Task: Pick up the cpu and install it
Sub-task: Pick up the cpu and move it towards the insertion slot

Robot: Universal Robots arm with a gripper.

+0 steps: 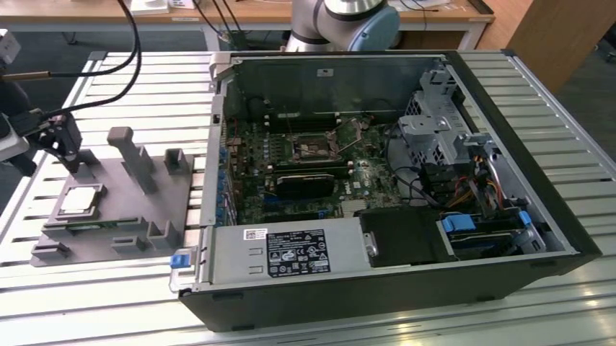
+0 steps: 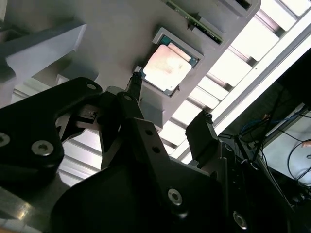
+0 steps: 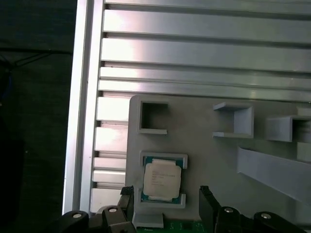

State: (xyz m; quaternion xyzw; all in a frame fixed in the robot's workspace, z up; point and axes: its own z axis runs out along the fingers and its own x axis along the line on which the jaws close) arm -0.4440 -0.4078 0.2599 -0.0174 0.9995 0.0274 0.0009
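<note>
Where the slatted metal table [image 1: 97, 310] runs nearest the exterior camera, an open computer case [image 1: 405, 292] lies on its side. Its black wall runs along the table's near edge, and a silver power-supply box [image 1: 279, 252] fills the case's near corner. Beside the case, toward the exterior view's left, a grey plastic tray [image 1: 120, 209] with upright posts rests on the slats close to the table's edge on that side. The cpu [image 1: 80, 200] lies flat in a shallow framed recess of this tray, silvery top up, near the tray's outer edge and apart from the posts. The gripper [image 1: 73, 164] hangs over it, pointing down. In the first wrist view the gripper [image 3: 165, 194] is spread wider than the cpu [image 3: 162, 180], with one black finger [image 3: 127, 196] on either side of the chip and nothing in its grasp. The second wrist view shows the same wide gap at the gripper [image 2: 170, 97], with the cpu [image 2: 167, 68] seated in its recess beyond. The fingertips do not reach the tray. Farther back, inside the case, a black rectangular block [image 1: 303, 184] sits on the green motherboard [image 1: 274, 155], with a square framed socket [image 1: 313, 150] just behind it. Beyond the case's far wall rises the arm's grey base [image 1: 347, 18], and black cables [image 1: 120, 58] cross the table's far corner.
</note>
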